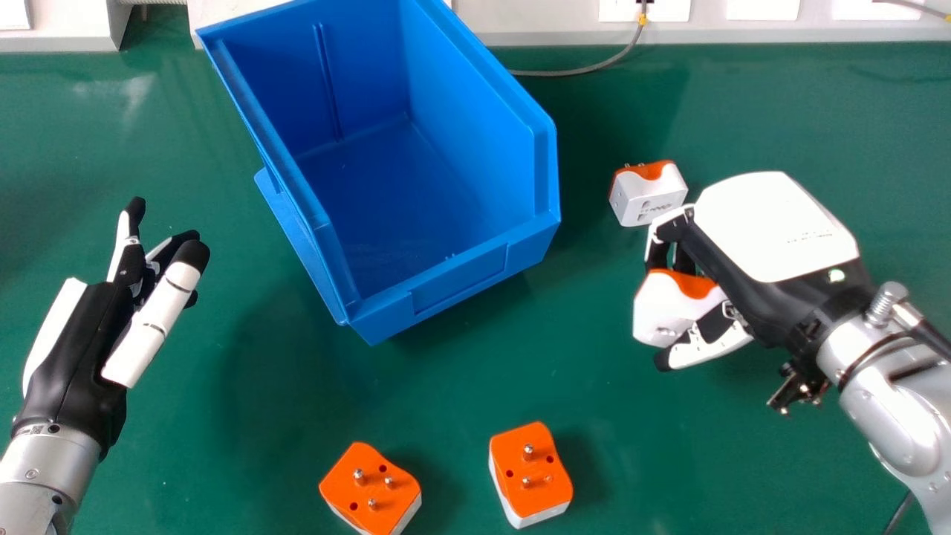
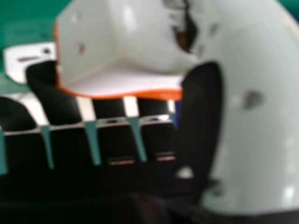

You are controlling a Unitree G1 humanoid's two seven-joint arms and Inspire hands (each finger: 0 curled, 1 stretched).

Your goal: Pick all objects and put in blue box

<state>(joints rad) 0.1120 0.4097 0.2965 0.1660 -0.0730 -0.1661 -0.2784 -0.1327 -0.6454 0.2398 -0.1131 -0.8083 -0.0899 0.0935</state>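
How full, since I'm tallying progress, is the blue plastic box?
Empty, as far as shows: the box has a bare floor, nothing lying on it.

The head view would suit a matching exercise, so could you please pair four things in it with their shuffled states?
1. Blue box
2. Left hand
3. Right hand
4. Two adapters near the bottom edge

A. Holding a white-and-orange adapter
B. Pins pointing up
C. No adapter visible inside
D. Open, at the view's left

Pairs: 1-C, 2-D, 3-A, 4-B

Bright light, soft shadows beside the blue box (image 1: 483,260), faint glare on the green table (image 1: 446,386).
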